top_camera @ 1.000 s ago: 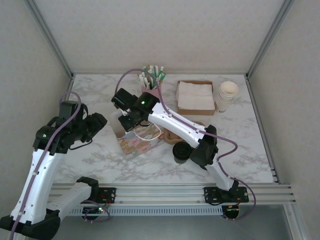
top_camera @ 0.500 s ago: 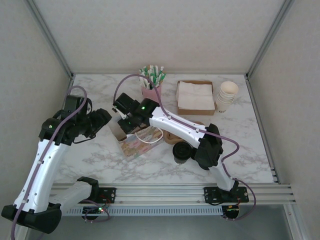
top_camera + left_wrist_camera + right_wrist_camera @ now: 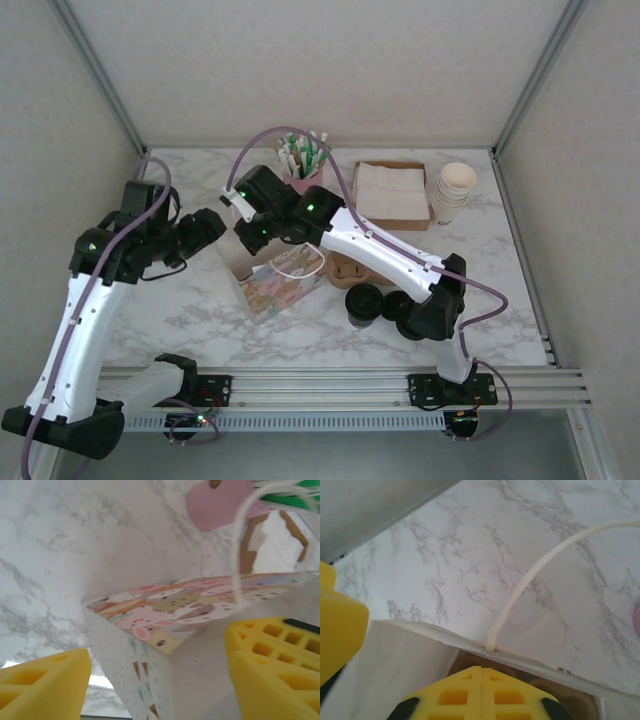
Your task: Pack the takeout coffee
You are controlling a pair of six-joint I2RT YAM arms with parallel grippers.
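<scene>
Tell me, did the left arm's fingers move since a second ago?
Yes. In the top view the left arm's fingers went farther back and a bit to the right, closer to the pink cup, which stayed put.

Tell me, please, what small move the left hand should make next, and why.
Probably ease the open left hand forward and close it on the bag. Its corner lies between the spread fingers, and the right hand is shut at its rim; a second hold should help open the mouth.
</scene>
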